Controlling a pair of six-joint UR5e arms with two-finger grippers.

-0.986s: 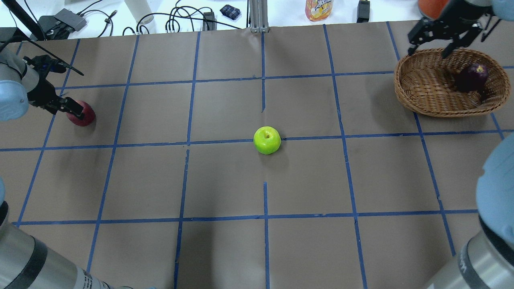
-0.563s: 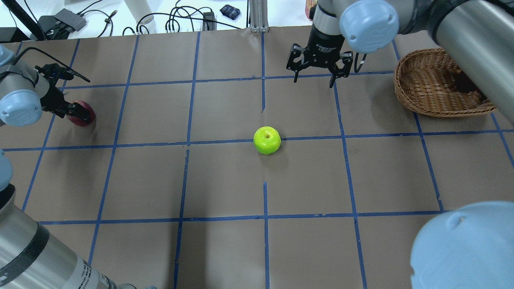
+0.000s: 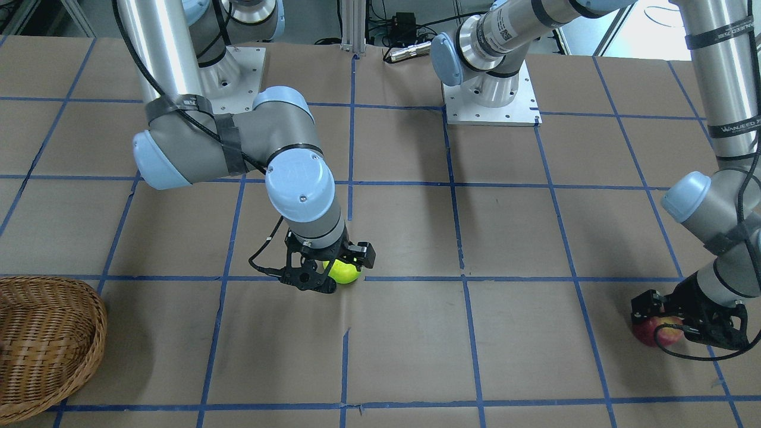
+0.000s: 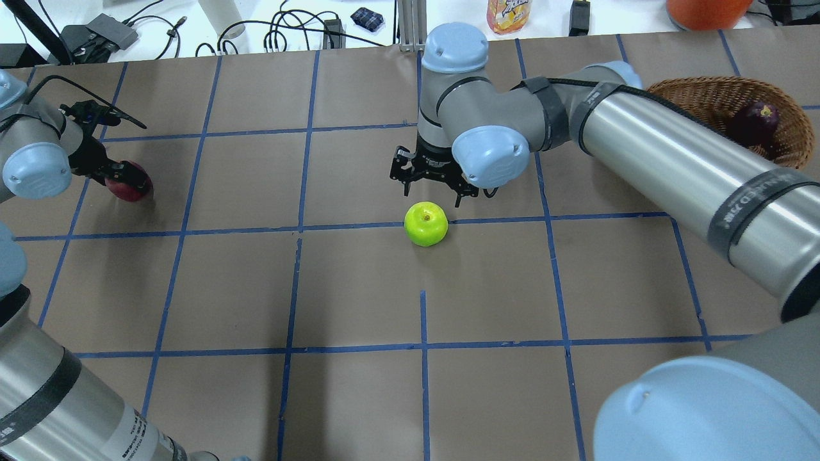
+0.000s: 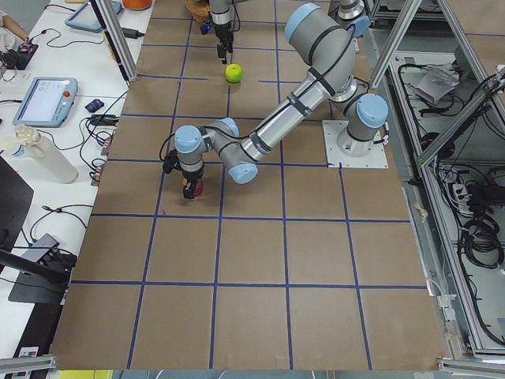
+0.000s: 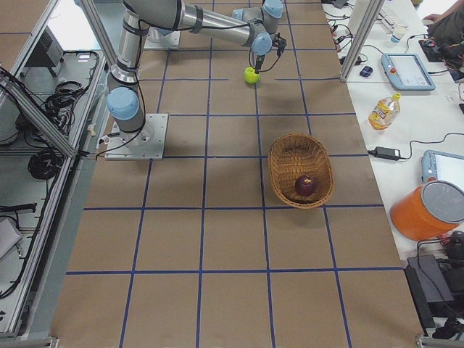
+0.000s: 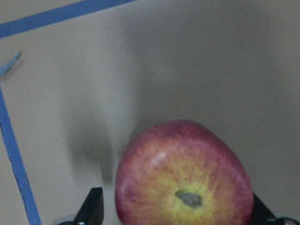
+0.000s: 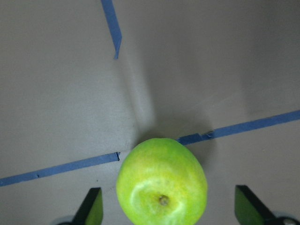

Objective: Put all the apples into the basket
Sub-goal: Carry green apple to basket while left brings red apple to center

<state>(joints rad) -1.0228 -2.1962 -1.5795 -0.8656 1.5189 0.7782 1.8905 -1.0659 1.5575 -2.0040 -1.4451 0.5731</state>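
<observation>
The bright yellow-green apple (image 4: 426, 223) sits at the table's middle on a blue tape line. My right gripper (image 4: 431, 195) hangs just above it, open, with its fingers astride the apple (image 8: 161, 187) in the right wrist view. The red apple with the yellow blush (image 4: 131, 182) rests on the table at the far left. My left gripper (image 4: 118, 176) is open with its fingers on either side of that apple (image 7: 183, 178). The dark maroon apple (image 4: 756, 121) lies in the wicker basket (image 4: 794, 137) at the back right.
A juice bottle (image 4: 509, 14), an orange container (image 4: 705, 9) and cables lie beyond the table's far edge. My right arm's long link (image 4: 672, 166) spans the table between basket and centre. Blue tape lines grid the brown surface.
My right arm has swung from over the basket across to the middle and come down over the green apple. My left gripper has stayed at the red apple.
</observation>
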